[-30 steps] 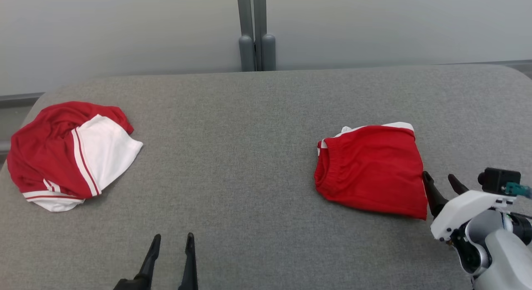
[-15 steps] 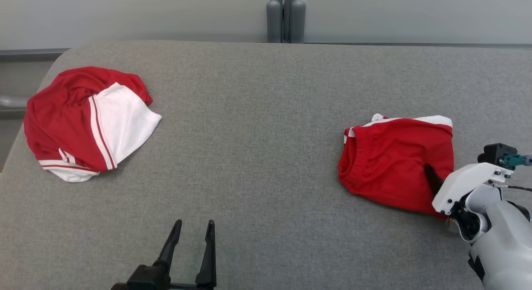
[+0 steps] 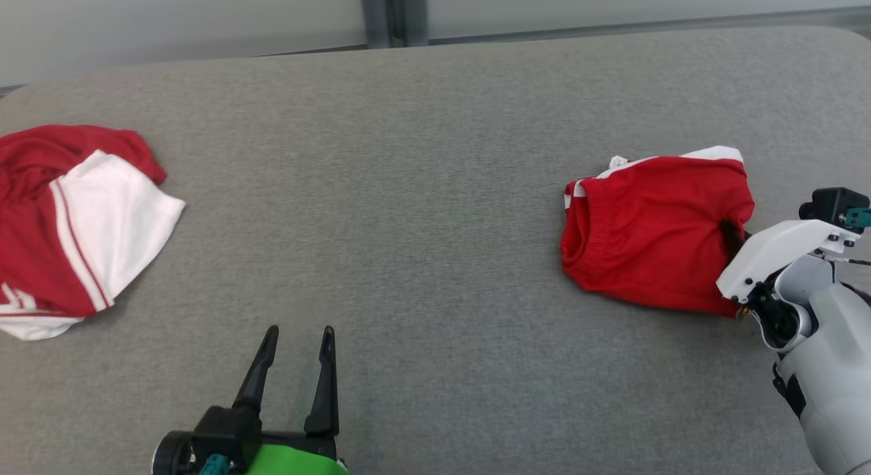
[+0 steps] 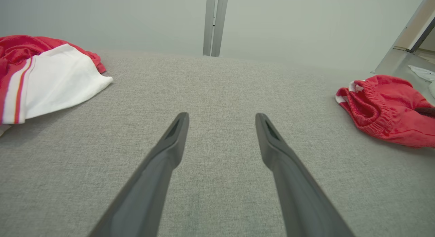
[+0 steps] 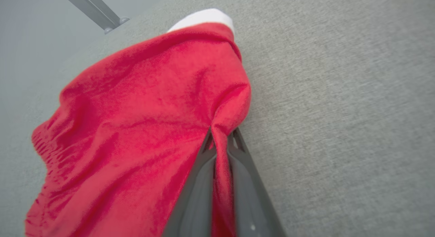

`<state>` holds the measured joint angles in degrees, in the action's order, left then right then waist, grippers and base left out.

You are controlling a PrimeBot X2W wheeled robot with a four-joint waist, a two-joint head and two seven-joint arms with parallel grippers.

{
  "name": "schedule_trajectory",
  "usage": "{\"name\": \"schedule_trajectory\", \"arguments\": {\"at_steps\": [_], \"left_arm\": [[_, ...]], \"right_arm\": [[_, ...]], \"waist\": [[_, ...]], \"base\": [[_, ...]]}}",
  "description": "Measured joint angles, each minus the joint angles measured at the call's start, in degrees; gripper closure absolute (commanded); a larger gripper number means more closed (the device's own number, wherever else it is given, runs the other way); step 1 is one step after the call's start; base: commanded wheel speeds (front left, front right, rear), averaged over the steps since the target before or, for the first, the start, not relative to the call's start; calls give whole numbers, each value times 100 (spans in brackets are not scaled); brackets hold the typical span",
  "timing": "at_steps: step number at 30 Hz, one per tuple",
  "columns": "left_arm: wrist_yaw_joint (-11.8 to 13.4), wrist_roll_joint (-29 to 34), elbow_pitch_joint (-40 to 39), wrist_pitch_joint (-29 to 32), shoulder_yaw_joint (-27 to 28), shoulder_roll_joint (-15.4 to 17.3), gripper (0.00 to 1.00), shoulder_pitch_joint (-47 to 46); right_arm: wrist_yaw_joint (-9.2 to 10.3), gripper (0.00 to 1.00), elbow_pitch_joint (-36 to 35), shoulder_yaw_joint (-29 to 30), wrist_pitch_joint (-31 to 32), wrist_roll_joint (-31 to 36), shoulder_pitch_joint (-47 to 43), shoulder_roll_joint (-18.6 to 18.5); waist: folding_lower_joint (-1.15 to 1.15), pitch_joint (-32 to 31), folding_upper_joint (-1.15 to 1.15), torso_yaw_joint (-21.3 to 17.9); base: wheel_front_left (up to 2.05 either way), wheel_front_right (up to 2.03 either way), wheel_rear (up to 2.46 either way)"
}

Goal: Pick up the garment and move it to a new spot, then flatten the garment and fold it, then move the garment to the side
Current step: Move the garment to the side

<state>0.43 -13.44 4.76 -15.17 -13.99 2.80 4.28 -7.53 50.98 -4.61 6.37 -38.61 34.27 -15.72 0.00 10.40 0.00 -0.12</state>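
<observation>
The garment point(image 3: 653, 237) is a folded pair of red shorts with white trim, lying on the right of the grey table point(image 3: 408, 189). My right gripper point(image 3: 731, 233) is at its right edge and shut on a pinched fold of the red cloth. The right wrist view shows that fold squeezed between the two dark fingers of the right gripper point(image 5: 221, 135), with the garment point(image 5: 146, 128) bunched up ahead of them. My left gripper point(image 3: 297, 339) hovers open and empty over the table's near middle. In the left wrist view the garment point(image 4: 384, 108) lies far right of the left gripper point(image 4: 221, 128).
A second red and white garment point(image 3: 68, 223) lies crumpled at the table's left edge, also seen as a red and white garment point(image 4: 44, 74) in the left wrist view. A grey post point(image 3: 388, 15) stands behind the table's far edge.
My right gripper has gone from open beside the garment to shut on its right edge, puckering the cloth. The head camera has tilted and turned. The left gripper stays open.
</observation>
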Motion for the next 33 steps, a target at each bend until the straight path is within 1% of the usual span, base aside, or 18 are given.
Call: {"name": "schedule_trajectory", "arguments": {"at_steps": [5,8,12,13,15,16,17,19,23,26,29,33], "left_arm": [[-107,261,-22,0,208,-1,0,-252],[-242,422,11,0,296,-2,0,-529],[-303,564,-14,0,332,-4,0,-911],[-305,630,-78,0,345,-4,0,-1071],[-303,705,-107,0,355,-5,0,-1151],[-301,733,-126,0,364,-5,0,-1168],[-299,781,-167,0,391,-5,0,-1189],[-292,891,-208,0,460,-4,0,-1206],[-289,980,-285,0,563,13,0,-1197],[-288,1021,-439,-3,595,9,0,-1200],[-254,1023,-564,-5,616,-7,0,-1206],[-218,1004,-621,-12,616,-19,0,-1223]], "right_arm": [[1,100,9,-253,-168,-14,201,-70],[1,100,20,-433,-357,3,366,-158],[1,100,54,-657,-675,105,681,-337],[-1,100,80,-766,-800,207,961,-465],[-1,100,159,-772,-890,289,1295,-667],[0,100,216,-761,-936,337,1452,-781],[0,100,320,-746,-981,444,1693,-987],[0,100,505,-668,-1066,552,2047,-1228],[0,100,975,-573,-1179,799,2583,-1533],[0,100,1307,-581,-1221,998,2859,-1649],[0,100,1584,-527,-1236,1007,3066,-1642],[0,100,1744,-509,-1303,996,3221,-1641]], "waist": [[0,172,0,-538],[0,332,0,-842],[0,670,0,-1106],[0,872,0,-1200],[0,1066,0,-1260],[0,1155,0,-1278],[0,1295,0,-1296],[0,1512,0,-1302],[1,1975,0,-1207],[1,2260,0,-1068],[1,2460,0,-890],[1,2622,0,-686]], "base": [[0,0,0],[0,0,0],[0,0,0],[0,0,0],[0,0,0],[0,0,0],[0,0,0],[0,0,0],[0,0,0],[0,0,0],[0,0,0],[0,0,0]]}}
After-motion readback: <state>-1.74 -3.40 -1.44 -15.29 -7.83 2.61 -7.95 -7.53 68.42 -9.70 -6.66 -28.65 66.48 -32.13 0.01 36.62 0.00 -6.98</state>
